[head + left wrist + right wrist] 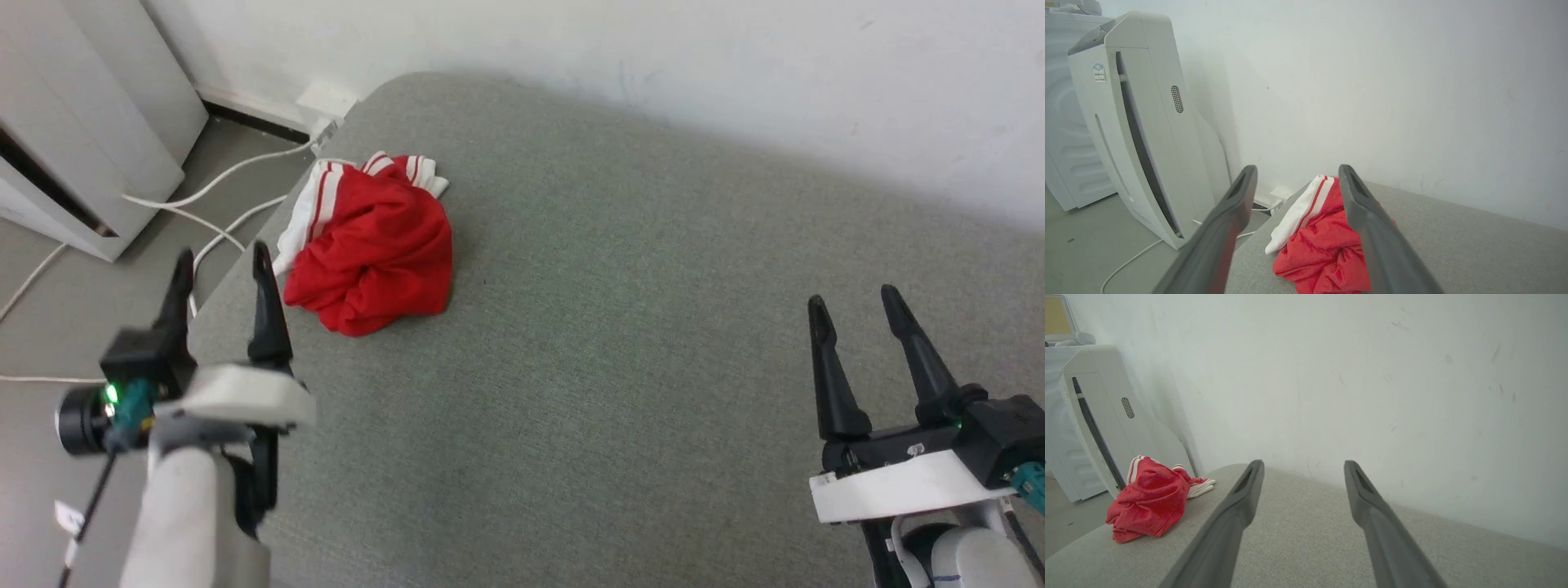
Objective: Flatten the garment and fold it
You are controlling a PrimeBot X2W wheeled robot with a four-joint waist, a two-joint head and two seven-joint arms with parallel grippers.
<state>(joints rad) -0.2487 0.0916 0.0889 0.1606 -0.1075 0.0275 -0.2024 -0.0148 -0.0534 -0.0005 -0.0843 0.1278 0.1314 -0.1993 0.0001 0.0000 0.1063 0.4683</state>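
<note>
The garment [371, 249] lies crumpled in a red heap with white striped trim showing at its far side, near the far left corner of the grey padded table [620, 343]. My left gripper [222, 260] hovers open just in front and to the left of the heap, by the table's left edge. In the left wrist view the garment [1323, 249] lies close ahead, between and beyond the fingers [1231, 216]. My right gripper [853, 300] stands open over the table's right side, far from the cloth. The right wrist view has the garment [1149, 500] at the left.
A white wall [653, 57] backs the table. A white appliance [73, 122] stands on the floor at the left, with white cables [220, 175] and a wall socket [326, 102] beside the table's corner. Bare grey table surface spreads right of the garment.
</note>
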